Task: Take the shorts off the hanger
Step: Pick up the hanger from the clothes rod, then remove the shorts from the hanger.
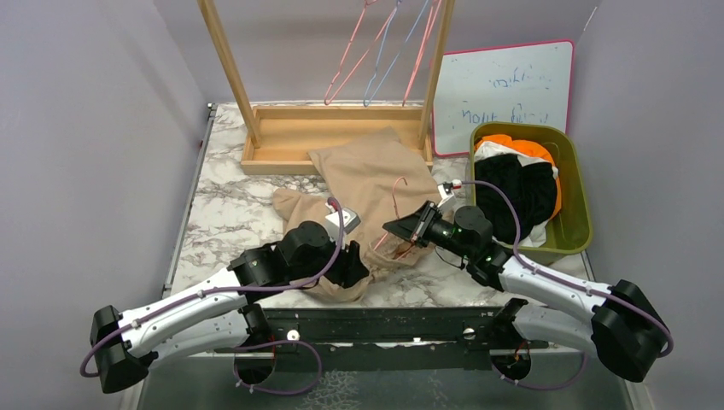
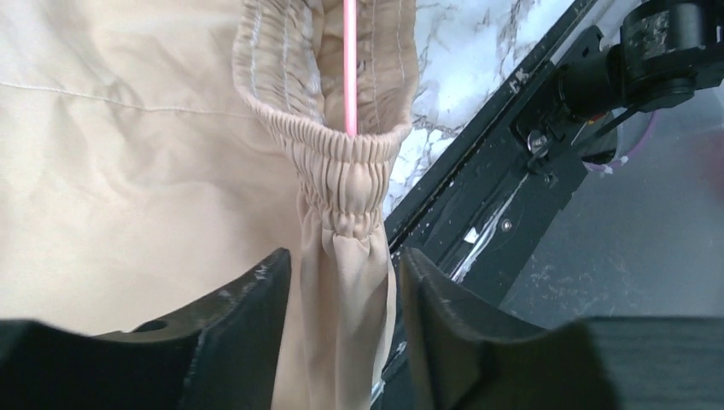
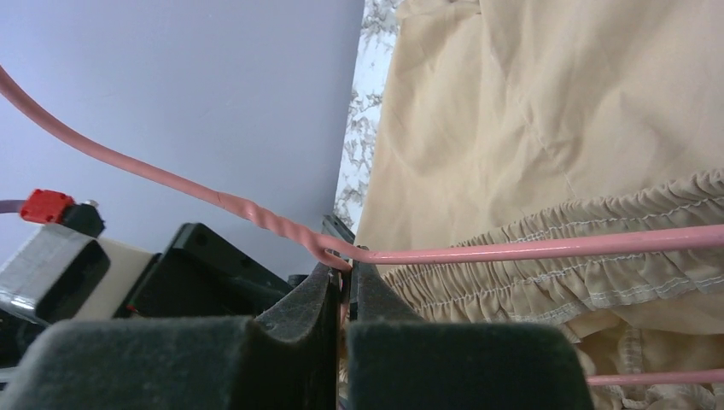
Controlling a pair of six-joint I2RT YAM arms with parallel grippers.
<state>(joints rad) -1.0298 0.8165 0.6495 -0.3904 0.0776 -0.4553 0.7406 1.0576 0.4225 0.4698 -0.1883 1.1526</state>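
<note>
My right jaws are pinched almost flat on the thin pink wire hanger (image 3: 529, 250). They grip it just below its twisted neck, where the wire bends out into a shoulder. My left jaws stand narrow, with a gathered strip of the tan-beige fabric shorts (image 2: 128, 171) filling the gap between them. The cloth lies close against both sides, just under the elastic waistband. That waistband is on the hanger: the pink wire runs down into the ruched band, which is drawn to a stretched corner above my left jaws.

From above, the tan shorts lie crumpled in the middle of the white-and-grey marbled counter (image 1: 230, 213), between my two arms. The far end of the cloth reaches the front lip of the light wooden rack (image 1: 341, 137) with its shallow base tray.

To my right an olive-green plastic bin (image 1: 579, 184) sits on the counter, close beside my right wrist. In it are the bright orange shorts (image 1: 521, 147), the cream-white shorts (image 1: 491, 154) and the black shorts (image 1: 525, 192), piled together with the black pair uppermost.

Behind the bin a pink-framed whiteboard (image 1: 504, 90) with blue scribbles leans at the back wall. Between the rack's two upright posts hang bare pink and blue wire hangers (image 1: 376, 51). Their tops are cut off by the edge of the view.
</note>
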